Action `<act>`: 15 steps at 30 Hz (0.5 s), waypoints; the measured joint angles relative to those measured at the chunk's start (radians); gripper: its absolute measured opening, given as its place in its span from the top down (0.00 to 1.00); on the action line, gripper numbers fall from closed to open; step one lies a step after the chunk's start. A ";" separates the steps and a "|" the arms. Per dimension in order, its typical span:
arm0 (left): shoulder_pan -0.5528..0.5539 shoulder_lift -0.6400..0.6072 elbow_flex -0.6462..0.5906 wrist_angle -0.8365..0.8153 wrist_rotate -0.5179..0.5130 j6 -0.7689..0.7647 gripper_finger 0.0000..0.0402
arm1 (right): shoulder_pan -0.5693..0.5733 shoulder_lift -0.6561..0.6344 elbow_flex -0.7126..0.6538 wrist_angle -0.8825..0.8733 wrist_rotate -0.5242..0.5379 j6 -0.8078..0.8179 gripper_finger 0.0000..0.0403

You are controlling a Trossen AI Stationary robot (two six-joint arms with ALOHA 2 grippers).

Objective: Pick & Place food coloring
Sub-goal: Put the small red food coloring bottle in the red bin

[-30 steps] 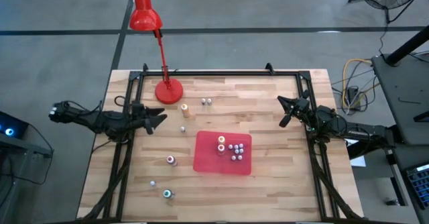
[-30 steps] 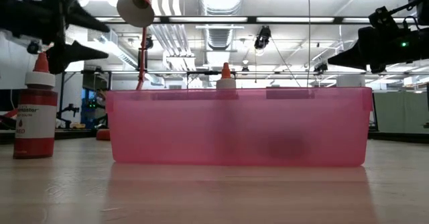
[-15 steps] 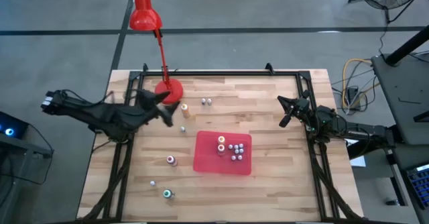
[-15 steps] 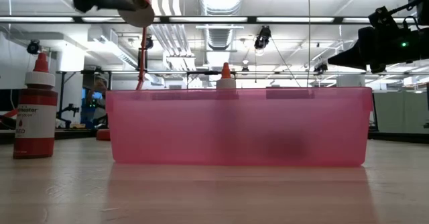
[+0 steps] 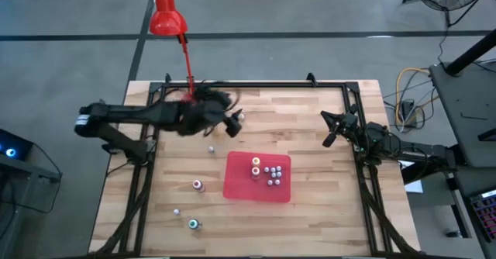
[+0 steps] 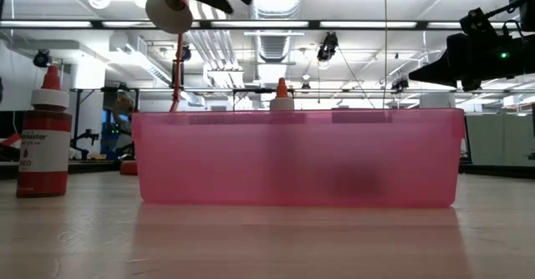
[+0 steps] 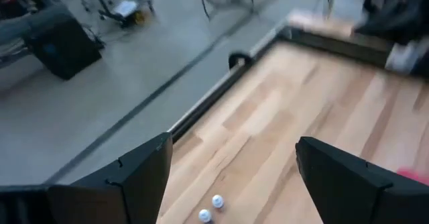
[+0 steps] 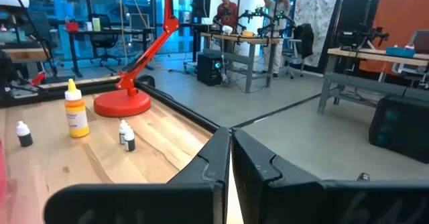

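Pink plastic, the bin sat near the middle of the table, holding a cluster of small food coloring bottles. More bottles lay loose on the wood: a pair close to the far edge, one between that pair and the bin, and three others scattered towards the near-left corner.

The left gripper hung over the far part of the table, just beside the pair and in front of the red lamp's base. Its jaws stood wide apart with nothing between them. The right gripper waited by the right edge, jaws pressed together and empty.

Those two bottles stood almost touching, so a descent onto one would likely topple or push away its neighbour. A sideways drift might also clip the lamp or the yellow-bodied bottle next to it.

Only the left wrist view showed the pair lying between the open fingers. The overhead view smeared that gripper. The right wrist view alone revealed the pair as dark-bodied with white caps, and people at benches beyond. The low view saw mainly the bin's wall and one red bottle.
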 joint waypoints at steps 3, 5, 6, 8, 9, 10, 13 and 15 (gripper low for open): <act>0.065 0.103 0.107 -0.073 0.092 0.098 0.28 | 0.000 0.000 0.000 0.000 0.000 0.004 0.98; 0.106 0.162 0.170 -0.125 0.163 0.157 0.28 | 0.000 0.000 0.000 0.000 0.000 0.014 0.98; 0.127 0.187 0.199 -0.148 0.200 0.186 0.28 | 0.000 0.000 0.000 0.000 0.000 0.014 0.98; 0.166 0.234 0.251 -0.190 0.265 0.237 0.28 | 0.000 0.000 0.000 0.000 0.000 0.003 0.98; 0.182 0.257 0.273 -0.209 0.283 0.266 0.28 | 0.000 0.000 0.000 0.000 0.000 -0.001 0.98; 0.198 0.278 0.289 -0.221 0.296 0.298 0.28 | 0.000 0.000 0.000 0.000 0.000 -0.001 0.98; 0.240 0.339 0.319 -0.239 0.324 0.391 0.28 | 0.000 0.000 0.000 0.000 0.000 0.012 0.98; 0.268 0.373 0.333 -0.249 0.355 0.431 0.28 | 0.000 0.000 0.000 0.000 0.000 0.013 0.98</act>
